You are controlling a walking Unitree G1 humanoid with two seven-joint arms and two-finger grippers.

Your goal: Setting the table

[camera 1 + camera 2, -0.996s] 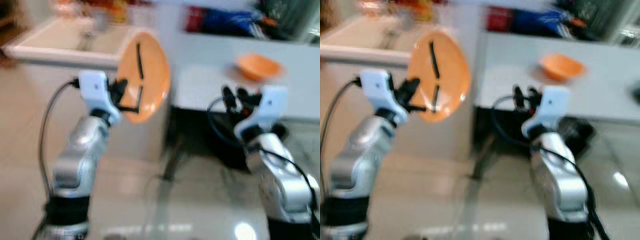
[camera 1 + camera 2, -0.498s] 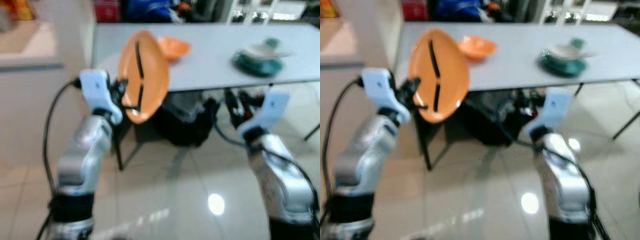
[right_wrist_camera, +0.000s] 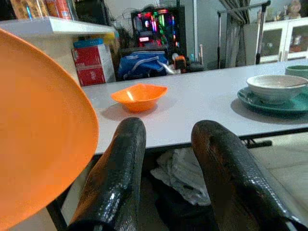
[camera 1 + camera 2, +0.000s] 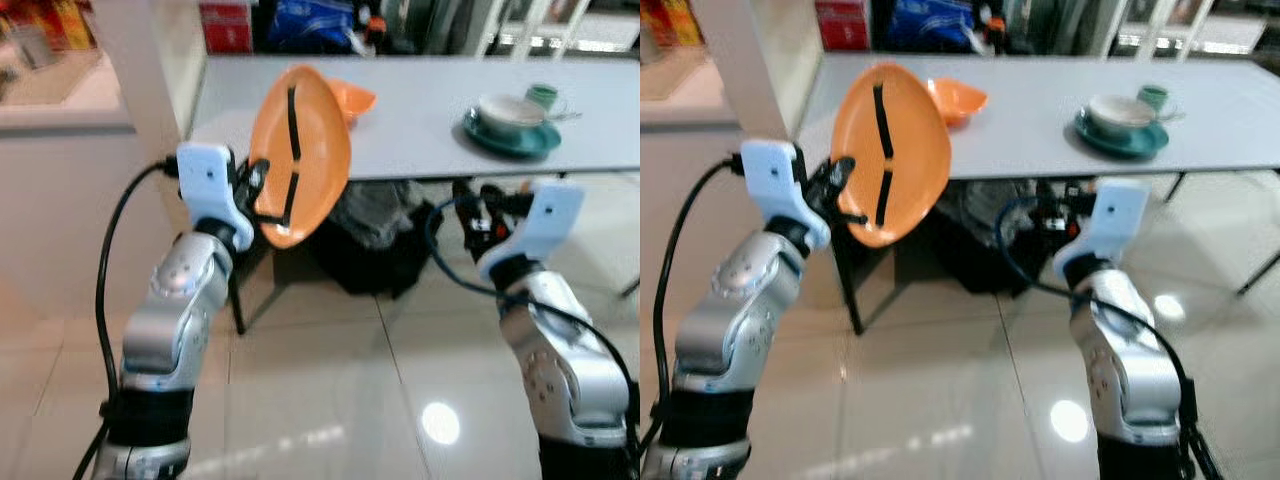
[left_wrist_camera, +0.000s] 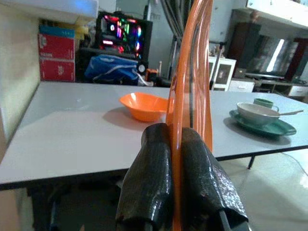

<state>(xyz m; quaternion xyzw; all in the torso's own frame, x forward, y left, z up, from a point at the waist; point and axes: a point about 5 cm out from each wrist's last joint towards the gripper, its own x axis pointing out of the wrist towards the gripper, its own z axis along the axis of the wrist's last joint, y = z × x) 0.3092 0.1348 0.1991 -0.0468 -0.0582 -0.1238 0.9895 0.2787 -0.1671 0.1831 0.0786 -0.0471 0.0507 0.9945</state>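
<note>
Glossy tiled floor (image 4: 330,380), long grey surface (image 4: 420,130) ahead w/ dark clutter beneath.

Left eye view: left pincer (image 4: 272,192) raised before the surface's near edge, clenched on rim of orange plate (image 4: 300,150), plate held nearly on edge. Orange bowl (image 4: 355,98) on surface just behind plate. Teal plate (image 4: 505,135) w/ white bowl (image 4: 508,108) on it further right; green cup (image 4: 542,95) just behind. Right pincer (image 4: 478,205) up below the surface edge, holding nothing.

Right eye view: same layout; red boxes (image 4: 843,22) and blue bag (image 4: 935,22) past the surface's far edge.

Left wrist view: both fingers (image 5: 154,178) pressed on plate rim, one each side; plate seen edge-on.

Right wrist view: fingers (image 3: 120,173) spread apart, released. Plate at frame side, bowl beyond on surface.
</note>
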